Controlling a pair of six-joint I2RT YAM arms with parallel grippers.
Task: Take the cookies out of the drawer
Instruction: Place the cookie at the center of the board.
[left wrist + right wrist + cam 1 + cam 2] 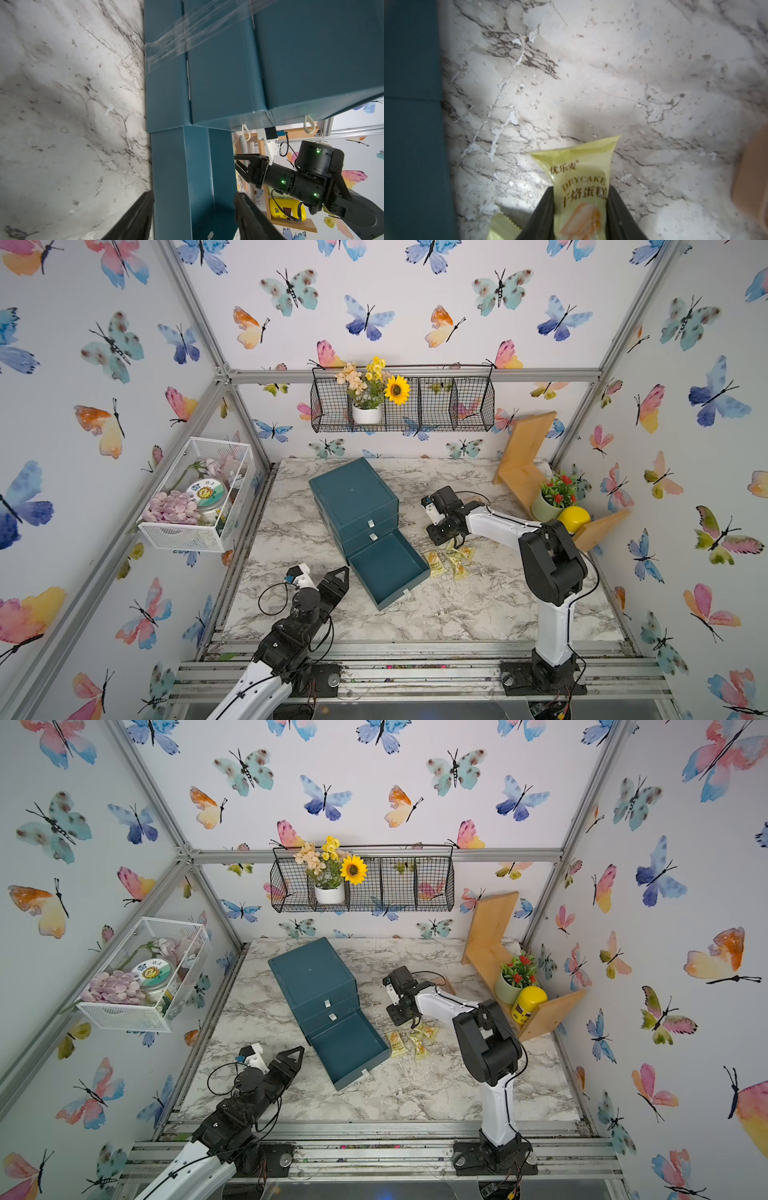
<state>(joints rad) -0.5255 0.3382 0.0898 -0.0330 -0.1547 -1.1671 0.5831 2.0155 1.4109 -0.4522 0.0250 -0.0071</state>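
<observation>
A: Where are the cookie packets (451, 562) lying in relation to the right gripper (457, 540)?

B: In both top views the cookie packets (409, 1042) are lying in a loose pale-yellow heap on the marble table (478, 605). They are just beside the open drawer (386, 568), on its side away from the left gripper (343, 572). The right gripper is hanging right over the heap, at the edge farther from the arm's base, with its fingers pointing down into it.

A: What is it gripping?

B: In the right wrist view the right gripper (580, 188) is pinching one DRYCAKE packet (577, 162). Its two black fingers (544, 207) are pressing on the wrapper's two long edges, so the jaws are standing narrow, closed on it. The packet's crimped end is sticking out past the fingertips over bare marble. A second yellow packet (502, 226) is lying just beside the held one, on the side toward the drawer's teal wall (411, 124).

A: Is the held packet resting on the table?

B: I cannot tell.

A: What is the left gripper doing?

B: It is standing partly open and holding nothing. In the left wrist view the left gripper (193, 195) is showing its dark fingers (135, 218) on either side of the drawer's outer side wall (176, 176). It is close to the wall, but I cannot tell whether it is touching. The drawer is lying between it and the cookie packets.
</observation>
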